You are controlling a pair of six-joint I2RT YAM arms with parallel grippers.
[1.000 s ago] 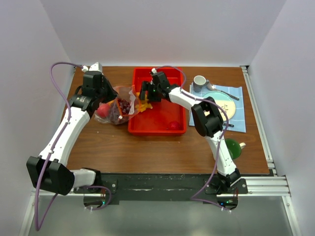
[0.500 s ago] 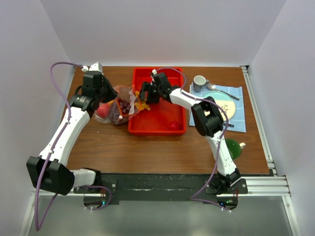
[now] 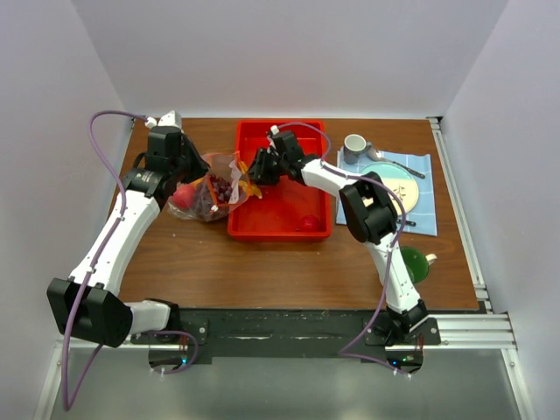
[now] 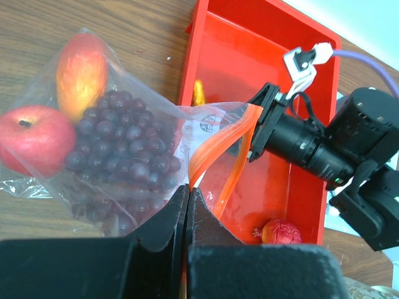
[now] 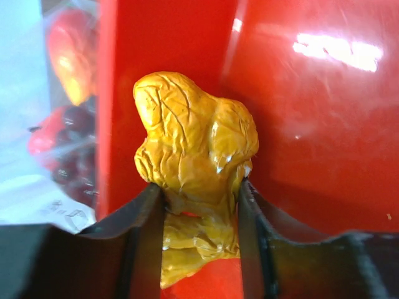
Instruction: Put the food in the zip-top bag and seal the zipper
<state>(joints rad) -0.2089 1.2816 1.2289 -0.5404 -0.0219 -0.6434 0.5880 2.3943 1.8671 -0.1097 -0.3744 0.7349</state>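
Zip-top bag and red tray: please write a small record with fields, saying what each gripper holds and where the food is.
left gripper: shut on zip-top bag at its zipper edge, mouth open
right gripper: shut on yellow cluster, inside red tray by the wall nearest the bag
in bag: grape bunch, red apple, orange-red fruit
loose in tray: round red fruit

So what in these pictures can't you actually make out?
- Right wrist view: the yellow cluster hides its own underside, so I can't tell whether it rests on the red tray.
- Left wrist view: the left gripper hides exactly where it pinches the zip-top bag. The label print is too small to read.
- Top view: the bag's contents are too small to see in detail.
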